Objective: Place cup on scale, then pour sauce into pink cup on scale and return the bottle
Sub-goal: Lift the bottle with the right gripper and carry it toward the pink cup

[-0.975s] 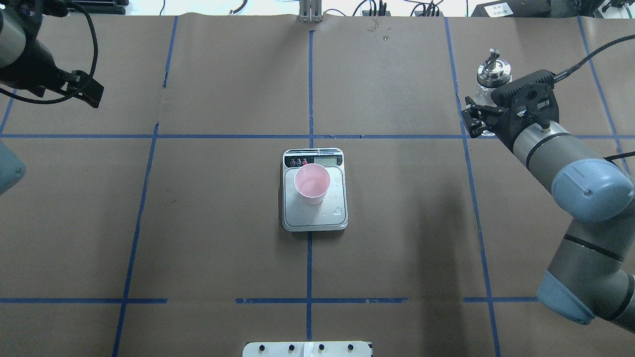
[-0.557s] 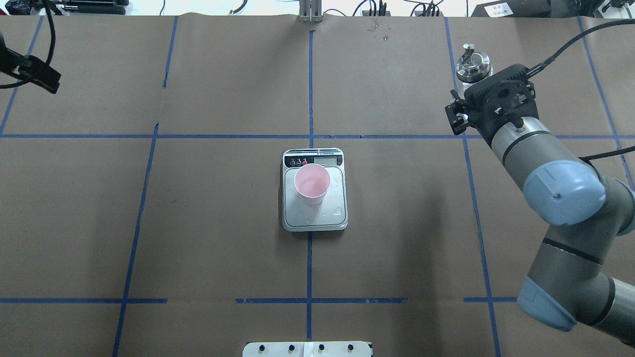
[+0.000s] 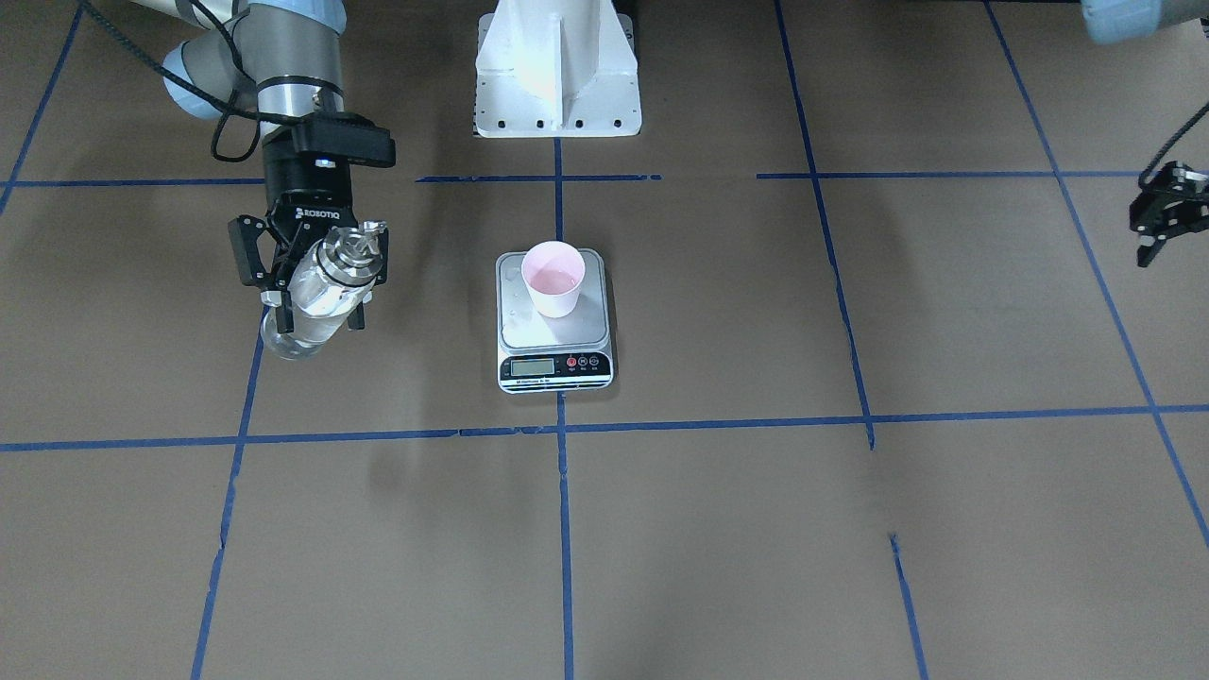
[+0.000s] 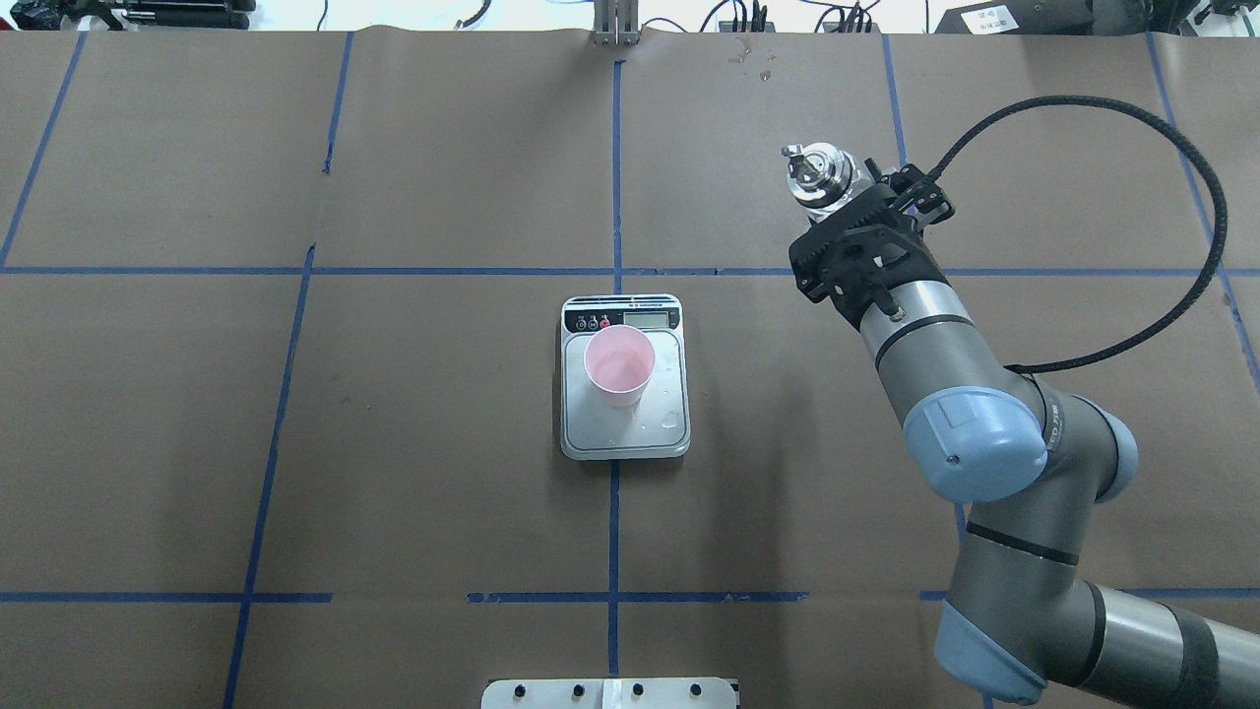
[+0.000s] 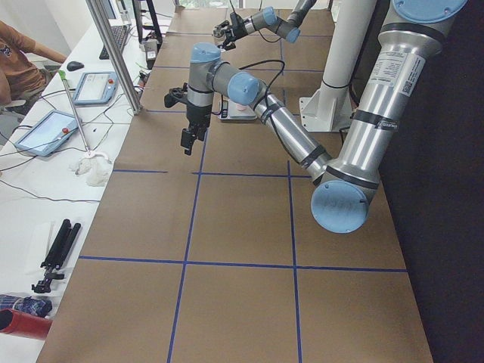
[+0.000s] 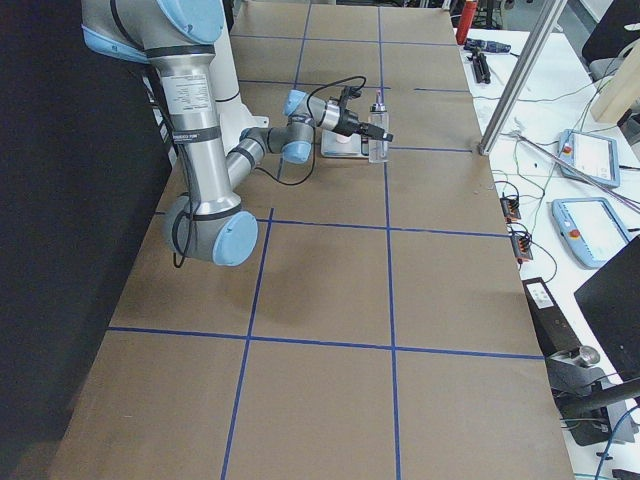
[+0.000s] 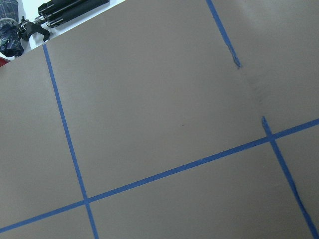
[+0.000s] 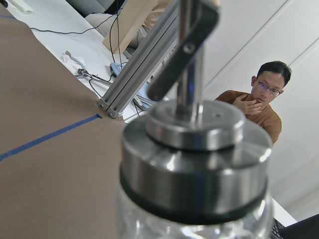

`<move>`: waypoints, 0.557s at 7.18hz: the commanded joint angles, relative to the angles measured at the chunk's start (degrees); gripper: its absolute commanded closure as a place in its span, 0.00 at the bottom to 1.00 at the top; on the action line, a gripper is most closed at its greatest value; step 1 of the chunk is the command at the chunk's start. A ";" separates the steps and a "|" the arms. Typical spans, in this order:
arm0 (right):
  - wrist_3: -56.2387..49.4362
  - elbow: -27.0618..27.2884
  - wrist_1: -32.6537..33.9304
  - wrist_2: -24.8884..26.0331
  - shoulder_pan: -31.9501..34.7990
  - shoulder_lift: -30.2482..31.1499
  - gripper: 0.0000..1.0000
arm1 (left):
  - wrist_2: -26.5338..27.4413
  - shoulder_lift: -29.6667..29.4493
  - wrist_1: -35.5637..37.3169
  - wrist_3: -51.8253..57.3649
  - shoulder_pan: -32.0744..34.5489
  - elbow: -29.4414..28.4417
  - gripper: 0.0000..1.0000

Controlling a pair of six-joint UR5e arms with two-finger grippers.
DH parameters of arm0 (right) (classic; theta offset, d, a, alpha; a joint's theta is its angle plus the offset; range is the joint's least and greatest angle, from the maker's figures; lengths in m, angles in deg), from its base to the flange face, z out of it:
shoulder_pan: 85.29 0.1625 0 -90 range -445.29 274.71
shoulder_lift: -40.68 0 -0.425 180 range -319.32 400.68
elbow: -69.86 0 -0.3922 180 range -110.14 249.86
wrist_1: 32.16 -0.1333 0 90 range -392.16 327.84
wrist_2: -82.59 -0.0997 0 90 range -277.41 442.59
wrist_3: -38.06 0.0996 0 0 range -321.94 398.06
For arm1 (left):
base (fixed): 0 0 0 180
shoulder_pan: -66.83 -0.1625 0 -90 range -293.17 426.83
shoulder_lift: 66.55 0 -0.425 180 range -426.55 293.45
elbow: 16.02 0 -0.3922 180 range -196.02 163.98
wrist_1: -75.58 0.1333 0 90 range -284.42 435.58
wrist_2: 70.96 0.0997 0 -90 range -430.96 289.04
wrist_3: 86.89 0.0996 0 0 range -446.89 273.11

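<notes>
The pale pink cup [image 4: 619, 364] stands upright on the silver scale [image 4: 625, 438] at the table's centre, with a little liquid showing inside it [image 3: 553, 277]. Some drops lie on the scale's platform [image 3: 529, 326]. My right gripper [image 3: 316, 307] is shut on the clear glass bottle [image 3: 321, 288] and holds it tilted above the table, to the right of the scale and slightly beyond it in the overhead view. Its silver spout cap [image 4: 817, 175] fills the right wrist view [image 8: 194, 149]. My left gripper [image 3: 1166, 215] is open and empty, far off at the table's left side.
The white robot mount [image 3: 555, 66] stands behind the scale. Blue tape lines [image 4: 614, 177] grid the brown table cover. An aluminium post [image 6: 520, 80], tablets [image 5: 45, 132] and an operator [image 8: 259, 99] are along the far edge.
My right arm has carried the bottle left, from the far right grid line toward the scale. My left arm has drawn back out of the overhead view. Cup and scale have not moved.
</notes>
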 commanded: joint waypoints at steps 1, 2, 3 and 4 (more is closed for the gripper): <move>-2.68 -0.33 0.83 6.63 -2.66 -0.44 1.00 | -10.30 3.89 -7.41 4.36 7.30 -11.33 0.00; -2.68 -0.60 2.23 9.38 -4.24 -1.05 1.00 | -10.98 6.10 -16.61 4.01 8.38 -15.48 0.00; -2.68 -0.60 2.24 10.28 -5.04 -1.49 1.00 | -10.99 8.48 -18.62 4.10 8.74 -17.87 0.00; -2.68 -1.21 2.85 13.07 -6.70 -1.50 1.00 | -10.99 10.41 -18.81 4.62 8.83 -18.24 0.00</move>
